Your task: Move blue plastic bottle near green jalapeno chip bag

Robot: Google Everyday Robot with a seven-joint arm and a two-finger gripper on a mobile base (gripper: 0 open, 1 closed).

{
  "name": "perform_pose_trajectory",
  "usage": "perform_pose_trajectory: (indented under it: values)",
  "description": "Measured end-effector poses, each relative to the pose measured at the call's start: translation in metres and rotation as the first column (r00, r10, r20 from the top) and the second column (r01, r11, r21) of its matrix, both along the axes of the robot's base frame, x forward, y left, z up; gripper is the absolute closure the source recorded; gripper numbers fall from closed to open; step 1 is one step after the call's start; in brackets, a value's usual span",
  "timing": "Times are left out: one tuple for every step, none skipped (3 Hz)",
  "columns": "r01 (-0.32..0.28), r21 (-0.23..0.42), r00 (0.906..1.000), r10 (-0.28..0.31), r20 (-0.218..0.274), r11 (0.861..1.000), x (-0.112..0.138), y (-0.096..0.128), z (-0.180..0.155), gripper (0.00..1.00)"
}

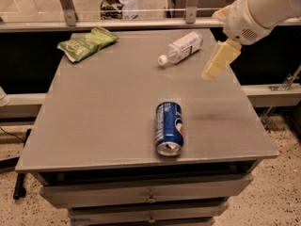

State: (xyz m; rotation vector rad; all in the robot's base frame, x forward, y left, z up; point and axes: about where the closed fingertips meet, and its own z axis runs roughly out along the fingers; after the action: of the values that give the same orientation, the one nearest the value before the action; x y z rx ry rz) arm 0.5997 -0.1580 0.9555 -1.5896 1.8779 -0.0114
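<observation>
We hover the gripper [220,60], fully open, just right of the toppled bottle [184,46], apparently to reach it; the chip bag [87,43] lies far left.

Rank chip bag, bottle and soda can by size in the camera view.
1. green jalapeno chip bag
2. dark blue soda can and blue plastic bottle: similar, can nearer, so unranked.
Gripper hovers beside the bottle's base.

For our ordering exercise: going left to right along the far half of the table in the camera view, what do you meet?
green jalapeno chip bag → blue plastic bottle, lying on its side → gripper, hanging above the table's right edge.
</observation>
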Motion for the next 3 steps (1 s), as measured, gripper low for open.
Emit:
perform_pose_trajectory:
  values:
    - [-0.033,0.032,0.9988,0.032,0.038,0.999,0.015,0.01,-0.009,0.0]
    - [-0.109,0.079,0.9902,0.102,0.095,0.991,0.057,0.036,-0.028,0.0]
    - [-0.173,0.085,0.9791,0.162,0.122,0.981,0.097,0.055,-0.045,0.0]
